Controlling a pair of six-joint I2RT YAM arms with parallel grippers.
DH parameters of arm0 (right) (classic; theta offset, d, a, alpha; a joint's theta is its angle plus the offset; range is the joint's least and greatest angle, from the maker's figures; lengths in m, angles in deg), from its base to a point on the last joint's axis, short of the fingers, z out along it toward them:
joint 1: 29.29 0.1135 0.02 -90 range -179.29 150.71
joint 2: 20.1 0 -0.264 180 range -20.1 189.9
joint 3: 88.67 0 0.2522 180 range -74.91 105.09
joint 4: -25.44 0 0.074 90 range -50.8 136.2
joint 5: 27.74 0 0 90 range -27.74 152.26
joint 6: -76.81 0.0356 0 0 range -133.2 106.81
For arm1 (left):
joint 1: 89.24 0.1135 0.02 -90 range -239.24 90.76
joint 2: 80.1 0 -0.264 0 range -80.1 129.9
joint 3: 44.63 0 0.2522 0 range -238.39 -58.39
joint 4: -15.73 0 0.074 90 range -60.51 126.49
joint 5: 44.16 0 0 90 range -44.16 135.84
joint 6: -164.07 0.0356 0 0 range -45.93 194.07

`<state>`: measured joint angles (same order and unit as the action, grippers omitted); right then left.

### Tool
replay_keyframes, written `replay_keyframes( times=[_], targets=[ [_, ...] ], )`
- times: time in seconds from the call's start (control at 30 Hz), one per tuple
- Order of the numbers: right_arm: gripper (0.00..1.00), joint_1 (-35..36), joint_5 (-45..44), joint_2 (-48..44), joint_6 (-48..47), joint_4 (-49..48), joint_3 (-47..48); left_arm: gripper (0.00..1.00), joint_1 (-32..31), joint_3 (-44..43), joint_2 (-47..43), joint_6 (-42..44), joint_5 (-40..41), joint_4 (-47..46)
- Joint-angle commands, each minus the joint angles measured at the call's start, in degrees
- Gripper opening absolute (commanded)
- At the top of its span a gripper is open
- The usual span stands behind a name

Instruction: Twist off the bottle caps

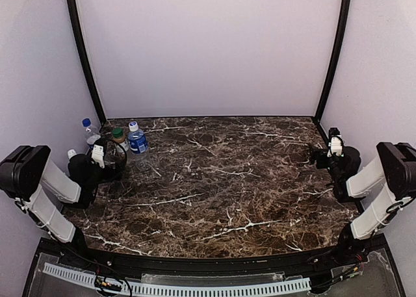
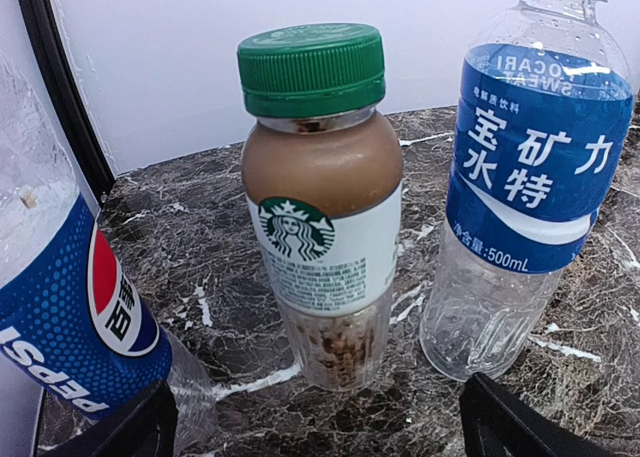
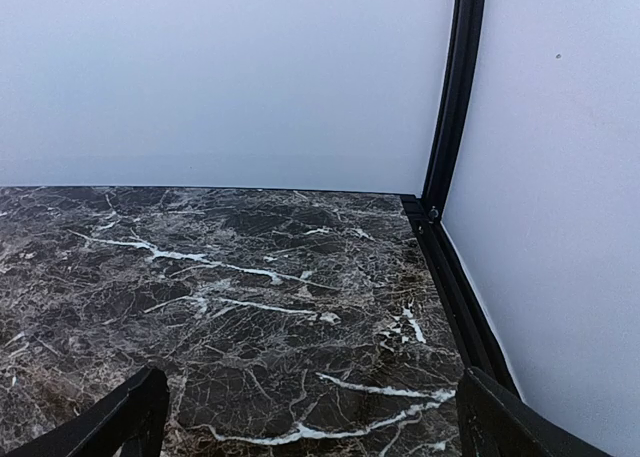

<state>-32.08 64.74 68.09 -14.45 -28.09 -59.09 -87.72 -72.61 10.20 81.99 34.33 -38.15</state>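
Note:
Several bottles stand upright in the table's back left corner. A short bottle (image 2: 325,247) with brown contents and a green cap (image 2: 311,69) is centred before my left gripper (image 2: 320,439), which is open, its fingers (image 2: 120,432) wide apart and touching nothing. A blue-labelled bottle (image 2: 530,177) stands to its right and a Pepsi bottle (image 2: 60,307) to its left. From above I see the green cap (image 1: 117,133), a blue cap (image 1: 133,125) (image 1: 86,123) and two white caps (image 1: 71,153) beside the left arm. My right gripper (image 3: 310,435) is open over bare marble at the far right (image 1: 323,158).
The marble table (image 1: 221,180) is walled by white panels with black corner posts (image 3: 455,97). The right wall's black rail (image 3: 450,287) runs close beside my right gripper. The bottles stand close together against the left wall.

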Motion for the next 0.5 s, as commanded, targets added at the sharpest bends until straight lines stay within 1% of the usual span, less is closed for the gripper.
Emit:
replay_keyframes(
  times=[0.0, 0.1, 0.17, 0.2, 0.33, 0.47],
  targets=[
    [0.99, -0.2, -0.7, 0.5, -0.3, -2.1, -0.9, 1.0, 0.4, -1.0, 0.1, 0.4, 0.1, -0.9],
    [0.99, -0.2, 0.3, 0.1, -0.5, -2.4, -1.0, 1.0, 0.4, -1.0, 0.1, 0.3, 0.1, -0.9],
    [0.98, -0.2, 1.8, -3.1, -1.1, 0.6, -0.5, 1.0, 0.3, -1.0, 0.1, 0.3, 0.1, -1.0],
    [0.99, -0.1, 1.8, -5.0, -1.1, 3.0, 0.0, 1.0, 0.3, -1.0, 0.1, 0.3, 0.1, -0.9],
    [0.99, -0.1, 1.4, -12.7, 1.9, 18.6, 3.1, 1.0, 0.3, -0.9, 0.0, 0.4, -0.1, -1.1],
    [0.99, 0.0, 8.1, -17.0, 5.5, 27.2, 5.9, 1.0, 0.3, -0.6, -1.3, 1.9, -3.2, -0.4]
  ],
)
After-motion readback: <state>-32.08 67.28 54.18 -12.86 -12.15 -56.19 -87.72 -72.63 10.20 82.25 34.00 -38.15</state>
